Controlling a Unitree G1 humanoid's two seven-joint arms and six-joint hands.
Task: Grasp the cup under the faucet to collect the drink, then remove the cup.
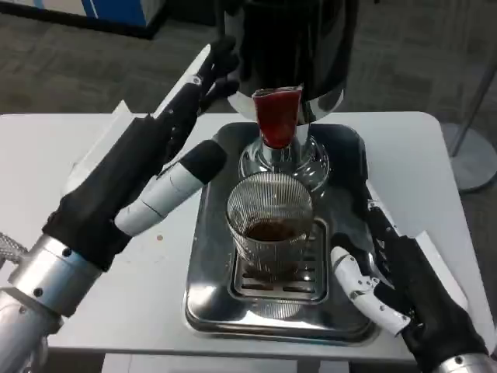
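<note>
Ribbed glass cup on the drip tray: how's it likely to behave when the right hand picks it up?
The cup looks like clear ribbed glass, so probably rigid and breakable; the ribs may help the fingers hold. It holds dark liquid low down, so tilting could slosh it, though a spill seems unlikely. It stands on the slotted grate, possibly wet, so it may slide.

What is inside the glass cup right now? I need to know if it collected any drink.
The ribbed glass cup holds a shallow pool of dark brown drink at the bottom. The rest looks empty. The ribbing blurs the exact level.
</note>
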